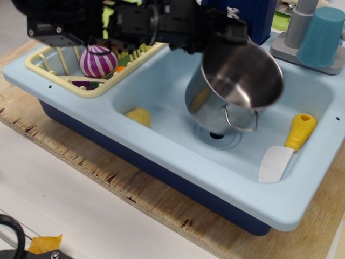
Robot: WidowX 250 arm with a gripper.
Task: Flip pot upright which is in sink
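The shiny steel pot hangs tilted over the middle of the light-blue sink. Its mouth faces up and toward the right front, and the inside shows. A wire loop handle dangles at its front. The pot's bottom is just above the round drain; I cannot tell if it touches the floor. My black gripper is shut on the pot's back-left rim. The arm reaches in level from the upper left, across the dish rack.
A white spatula with a yellow handle lies at the sink's right. A small yellow item lies at its left. The pale yellow dish rack holds a purple striped ball. A teal cup and grey faucet stand at the back right.
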